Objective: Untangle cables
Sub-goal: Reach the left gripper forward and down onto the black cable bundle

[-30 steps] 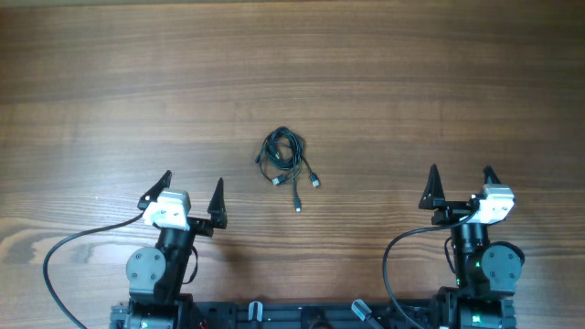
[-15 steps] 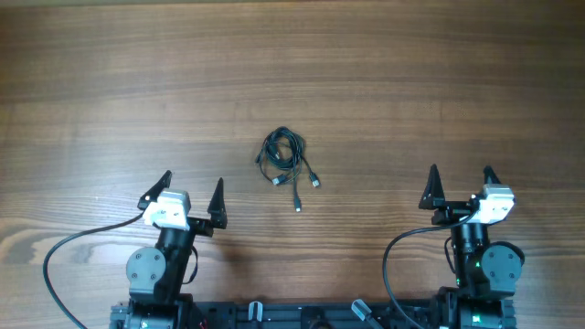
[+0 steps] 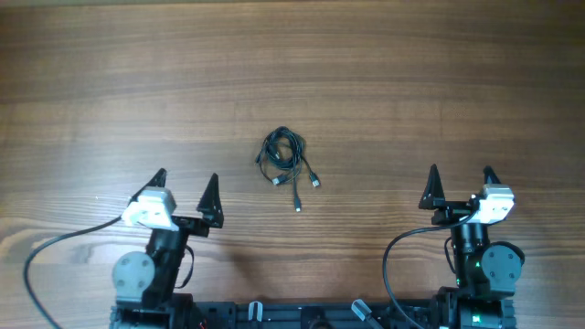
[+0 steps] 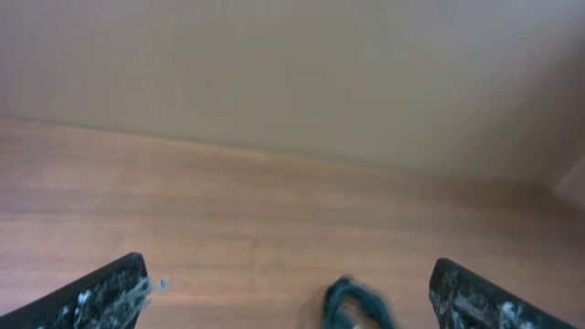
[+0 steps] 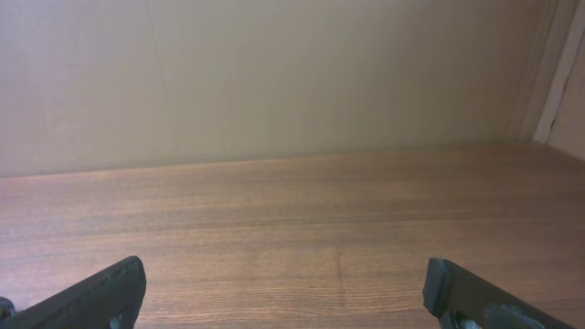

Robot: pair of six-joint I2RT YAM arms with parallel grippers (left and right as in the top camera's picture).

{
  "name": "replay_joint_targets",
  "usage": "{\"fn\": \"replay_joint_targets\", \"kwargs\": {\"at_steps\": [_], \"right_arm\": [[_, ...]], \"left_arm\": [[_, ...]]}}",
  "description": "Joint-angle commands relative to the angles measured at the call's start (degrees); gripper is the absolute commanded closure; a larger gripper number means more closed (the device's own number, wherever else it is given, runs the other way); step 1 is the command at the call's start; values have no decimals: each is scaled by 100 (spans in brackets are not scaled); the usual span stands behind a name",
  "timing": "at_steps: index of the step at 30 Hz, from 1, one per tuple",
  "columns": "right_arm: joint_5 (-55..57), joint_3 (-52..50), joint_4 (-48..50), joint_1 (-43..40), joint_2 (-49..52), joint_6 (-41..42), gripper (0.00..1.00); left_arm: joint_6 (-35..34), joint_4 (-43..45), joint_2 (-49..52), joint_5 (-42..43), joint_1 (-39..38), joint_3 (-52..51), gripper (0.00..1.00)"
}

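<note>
The cables (image 3: 284,159) lie as a small black bundle of thin cords at the middle of the wooden table, with loose plug ends trailing toward the front, one tip silvery (image 3: 298,207). My left gripper (image 3: 186,185) stands open at the front left, well short of the bundle and empty. In the left wrist view the cables (image 4: 356,303) show blurred at the bottom edge, between the spread fingers (image 4: 101,297). My right gripper (image 3: 460,181) stands open at the front right, far from the cables. The right wrist view holds only bare table between its fingers (image 5: 96,294).
Thicker black wires (image 3: 55,251) loop from each gripper back to the front edge. A plain wall (image 5: 274,73) rises behind the table's far edge.
The left arm has shifted slightly left and turned, its gripper still open. The right arm and the cables have not moved.
</note>
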Motion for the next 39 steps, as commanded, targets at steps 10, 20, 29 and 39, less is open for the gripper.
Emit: {"fn": "replay_joint_targets", "kwargs": {"at_steps": [10, 20, 29, 39], "right_arm": [[76, -7, 15, 31, -31, 70, 0], [76, -7, 15, 31, -31, 70, 0], [76, -7, 15, 31, -31, 70, 0], [76, -7, 15, 31, -31, 68, 0]], "left_arm": [[-444, -730, 4262, -39, -4, 3178, 0], [529, -1416, 7602, -46, -1021, 5484, 0], [481, -1071, 9270, 280, -1261, 5482, 22], [481, -778, 10500, -256, -1700, 5480, 42]]}}
